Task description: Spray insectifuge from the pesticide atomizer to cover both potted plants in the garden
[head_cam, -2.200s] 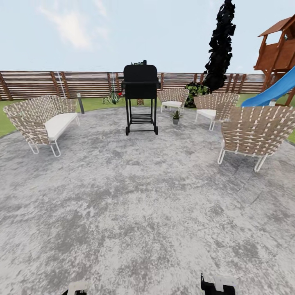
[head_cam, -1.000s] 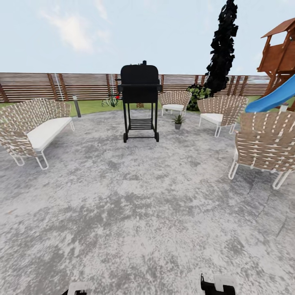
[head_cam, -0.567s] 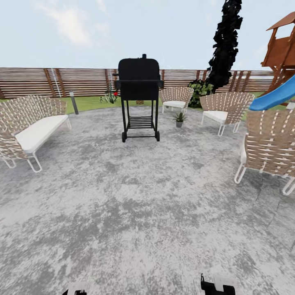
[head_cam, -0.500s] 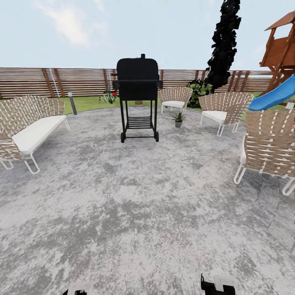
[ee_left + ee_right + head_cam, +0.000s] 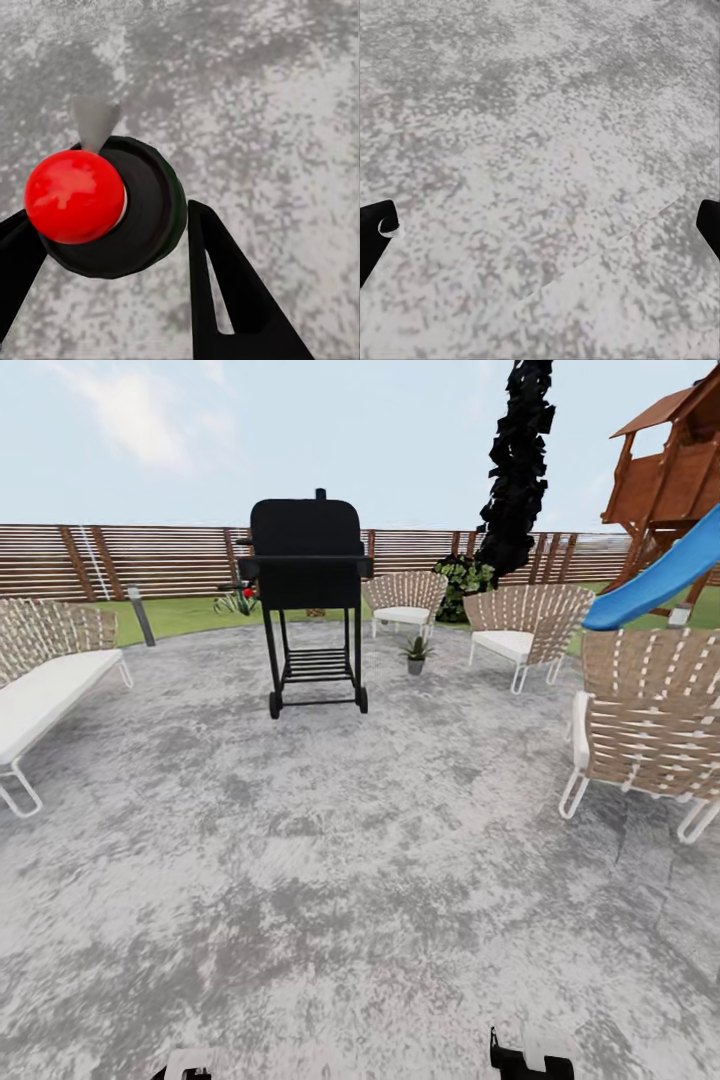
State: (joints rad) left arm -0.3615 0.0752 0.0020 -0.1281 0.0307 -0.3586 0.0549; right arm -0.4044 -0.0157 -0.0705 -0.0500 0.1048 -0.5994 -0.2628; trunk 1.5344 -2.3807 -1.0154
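One small green leafy potted plant (image 5: 415,652) in grey pot, far ahead of left gripper (image 5: 112,214); clamps dark, red-nozzled pesticide atomizer (image 5: 146,214); right gripper (image 5: 540,225) spread wide, empty.

Glossy black, flat, tapering left gripper fingers (image 5: 225,300), one pierced near its base by a narrow slot. Black rounded right gripper fingertips (image 5: 375,232), one marked with a small pale ring. White-and-black blocky wrist housings (image 5: 530,1055) at the head view's lower edge.

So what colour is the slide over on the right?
Bright blue. The slide shows best in the head view, running down from the brown wooden play tower.
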